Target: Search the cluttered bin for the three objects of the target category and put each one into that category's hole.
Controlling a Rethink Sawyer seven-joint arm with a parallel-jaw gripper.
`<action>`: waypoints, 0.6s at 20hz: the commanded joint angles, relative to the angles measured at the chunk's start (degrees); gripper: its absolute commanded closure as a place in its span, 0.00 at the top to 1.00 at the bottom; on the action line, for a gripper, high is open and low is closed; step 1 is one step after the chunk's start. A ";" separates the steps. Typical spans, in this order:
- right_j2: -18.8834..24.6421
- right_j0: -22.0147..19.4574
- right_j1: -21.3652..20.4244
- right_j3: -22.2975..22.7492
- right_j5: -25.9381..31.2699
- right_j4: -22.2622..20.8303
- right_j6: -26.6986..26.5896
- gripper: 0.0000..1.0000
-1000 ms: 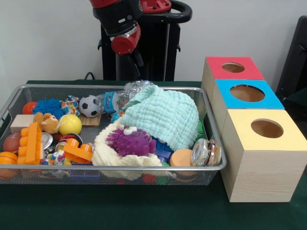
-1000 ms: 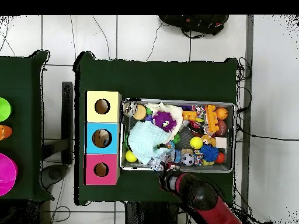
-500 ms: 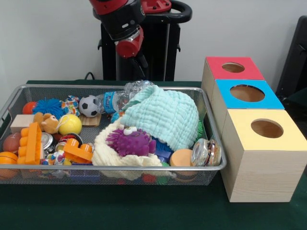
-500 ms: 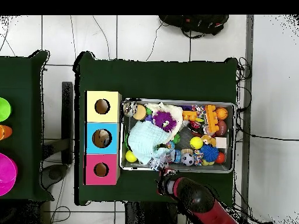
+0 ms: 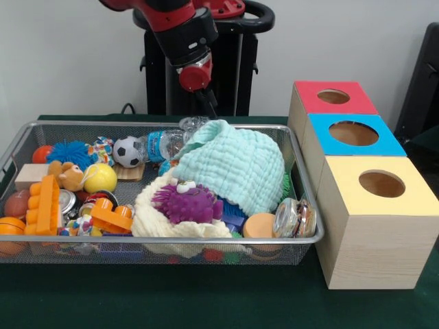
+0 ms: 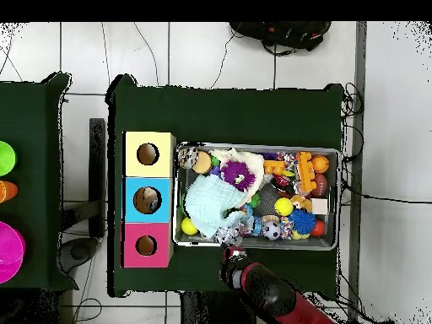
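Search step: my end effector (image 5: pixel 208 104) hung above bin (image 5: pixel 302 240) back edge, near mint cloth (image 5: pixel 236 166); finger state unclear; next, descend, pick target

Red arm (image 5: pixel 180 24) angled down, hand (image 5: pixel 209 106) hanging low.

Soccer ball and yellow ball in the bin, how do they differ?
The soccer ball is white with black patches; the yellow ball is plain yellow. In the front view the soccer ball sits nearer the bin's far rim, next to a plastic bottle, while the yellow ball sits beside a small bear toy. Both are round and similar in size.
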 commanded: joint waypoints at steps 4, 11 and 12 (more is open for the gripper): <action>-3.07 -3.62 9.87 -2.98 -8.67 -6.94 4.78 1.00; -1.84 -3.26 7.31 -2.75 -6.76 -5.46 7.16 1.00; -1.29 -2.82 6.13 -2.51 -5.92 -4.43 7.69 1.00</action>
